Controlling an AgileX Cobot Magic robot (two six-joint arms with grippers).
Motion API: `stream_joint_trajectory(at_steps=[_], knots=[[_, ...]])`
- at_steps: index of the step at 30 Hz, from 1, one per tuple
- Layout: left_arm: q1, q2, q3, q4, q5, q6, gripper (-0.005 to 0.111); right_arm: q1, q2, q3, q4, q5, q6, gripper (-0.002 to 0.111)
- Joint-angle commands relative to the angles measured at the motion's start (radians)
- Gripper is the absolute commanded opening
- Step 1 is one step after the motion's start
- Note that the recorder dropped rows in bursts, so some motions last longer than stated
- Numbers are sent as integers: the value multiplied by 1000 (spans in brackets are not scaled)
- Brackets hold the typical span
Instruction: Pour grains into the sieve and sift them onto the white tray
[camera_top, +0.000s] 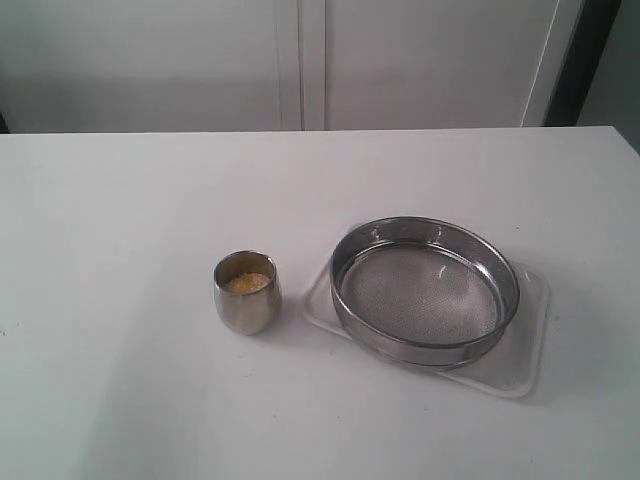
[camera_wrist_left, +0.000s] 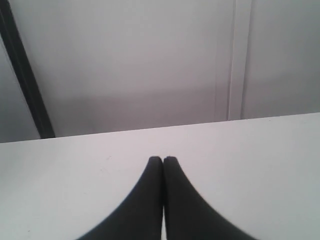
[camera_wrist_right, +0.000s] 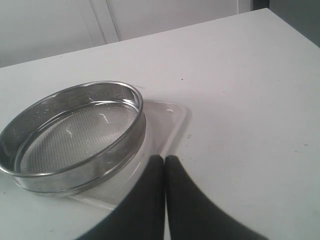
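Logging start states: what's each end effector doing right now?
Left end effector: closed, holding nothing.
Right end effector: closed, holding nothing.

White table (camera_top: 110, 190), pale wall panels (camera_top: 140, 60) behind w/ vert. seam (camera_top: 312, 60), dark strip (camera_top: 583, 60) at right, soft light

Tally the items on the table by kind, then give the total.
steel cup, with grains inside: 1
sieve: 1
white tray: 1
Total: 3
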Motion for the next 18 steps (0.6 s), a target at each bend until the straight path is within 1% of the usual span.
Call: stream_joint_trajectory(at_steps=[1, 10, 12, 14, 16, 17, 18], knots=[[2, 145, -8, 193, -196, -157, 0, -2, -4, 6, 0, -13, 4, 0], [2, 432, -6, 276, -466, -174, 0, -2, -4, 6, 0, -13, 4, 0], [2, 481, -4, 303, -494, -186, 0, -2, -4, 6, 0, -13, 4, 0], [2, 518, -2, 342, -494, -211, 0, -2, -4, 6, 0, -13, 4, 0], [2, 554, 0, 398, -497, -230, 0, -2, -4, 6, 0, -13, 4, 0], [2, 598, 0, 455, -513, -251, 0, -2, -4, 6, 0, -13, 4, 0], [2, 617, 0, 479, -531, -253, 0, -2, -4, 6, 0, -13, 4, 0]])
